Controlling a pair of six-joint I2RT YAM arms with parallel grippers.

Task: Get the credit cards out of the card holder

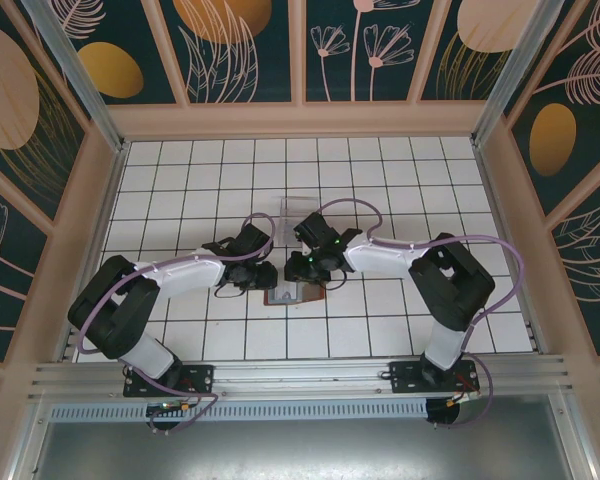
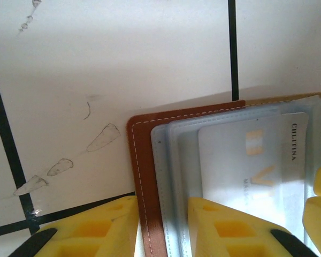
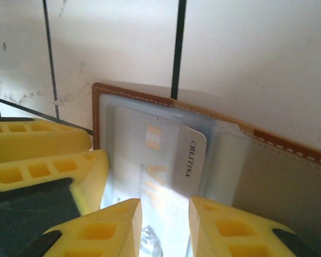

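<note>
Small brown leather card holder (image 1: 292, 294) lies open on the white tiled desk (image 2: 150, 53), between both arms. A whitish credit card (image 3: 160, 155) sits in its clear sleeve directly under the right end effector (image 3: 165, 208). Its fingers are narrowly parted with nothing clamped, and the card's long axis looks crosswise to that gap. The left end effector (image 2: 161, 202), also parted, straddles the holder's brown edge. Right is nearer the card.

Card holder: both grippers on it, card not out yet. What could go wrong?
1. The white card looks tucked in a clear sleeve; the right gripper may slide over the plastic without moving it.
2. The left gripper straddles only an edge of the card holder, so the holder may drag along.
3. Both grippers sit close; fingers may collide.
</note>
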